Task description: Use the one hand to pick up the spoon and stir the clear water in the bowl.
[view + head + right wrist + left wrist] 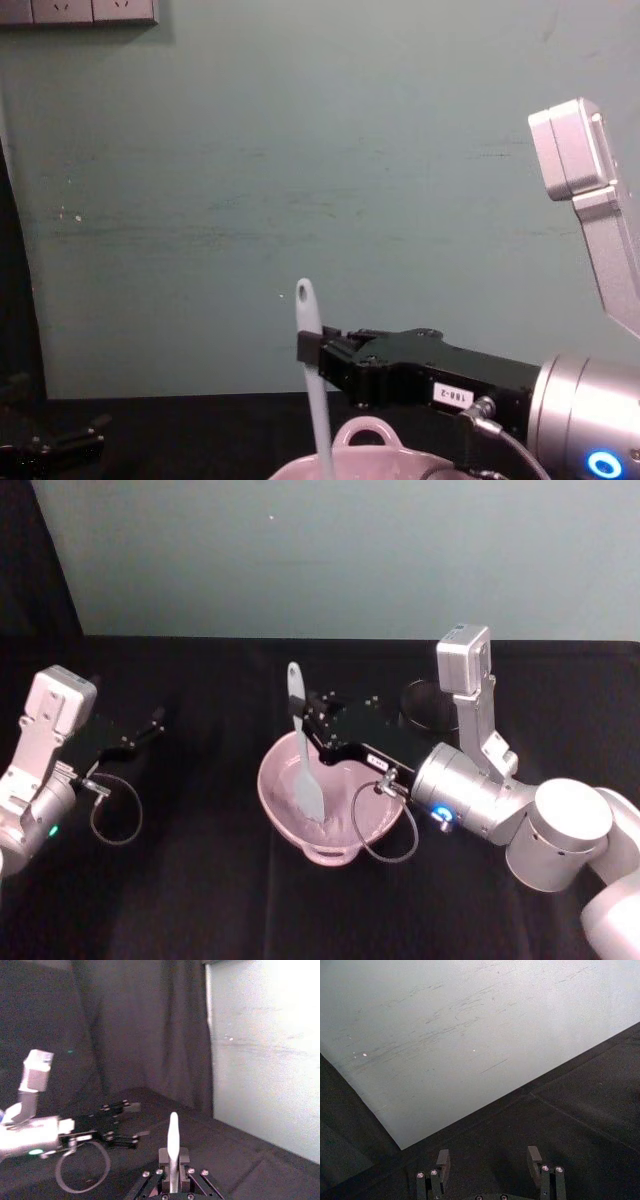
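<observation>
A black-draped table (200, 910) carries a pale pink bowl (345, 815) at its centre. The right gripper (310, 730) reaches in over the bowl's far rim, jaws clamped on the upper handle of a slim white spoon (305, 770). The spoon's scoop sits low inside the bowl. The left gripper (155, 722) is parked well apart at the left, jaws apart. The biggest risk is probably a wide stir catching the rim and shoving or tipping the bowl. A lesser one is water slopping over. The least is the thin handle twisting between the flat jaws.
</observation>
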You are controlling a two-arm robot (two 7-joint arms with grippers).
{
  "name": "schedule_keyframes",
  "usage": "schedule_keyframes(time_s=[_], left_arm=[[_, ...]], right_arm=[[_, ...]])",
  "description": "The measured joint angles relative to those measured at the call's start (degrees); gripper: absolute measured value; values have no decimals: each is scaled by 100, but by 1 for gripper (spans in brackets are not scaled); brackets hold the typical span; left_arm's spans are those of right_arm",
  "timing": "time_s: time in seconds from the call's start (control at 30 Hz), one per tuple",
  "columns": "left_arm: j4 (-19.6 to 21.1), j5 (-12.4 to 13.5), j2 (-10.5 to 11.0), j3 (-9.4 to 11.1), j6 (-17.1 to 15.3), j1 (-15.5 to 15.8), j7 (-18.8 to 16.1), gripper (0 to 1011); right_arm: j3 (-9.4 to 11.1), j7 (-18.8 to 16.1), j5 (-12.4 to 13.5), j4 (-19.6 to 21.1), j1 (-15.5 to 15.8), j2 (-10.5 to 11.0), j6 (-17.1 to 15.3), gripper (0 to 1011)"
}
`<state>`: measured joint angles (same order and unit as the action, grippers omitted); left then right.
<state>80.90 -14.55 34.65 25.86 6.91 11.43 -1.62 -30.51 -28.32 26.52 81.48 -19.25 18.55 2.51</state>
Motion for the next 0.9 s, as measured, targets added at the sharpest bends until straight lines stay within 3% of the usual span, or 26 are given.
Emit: schedule_keyframes(time_s=[0.23,0.47,0.7,0.9], left_arm=[[0,0,0,0,0,0,0,1011],[0,0,0,0,0,0,0,1011],[0,0,0,0,0,0,0,1011],[0,0,0,0,0,0,0,1011]], right_arm=[[170,188,-199,-174,-61,-79,140,109],[393,313,-367,-65,75,50,197,109],[599,282,-426,450,444,327,159,109],[678,83,-207,857,721,498,12,109]])
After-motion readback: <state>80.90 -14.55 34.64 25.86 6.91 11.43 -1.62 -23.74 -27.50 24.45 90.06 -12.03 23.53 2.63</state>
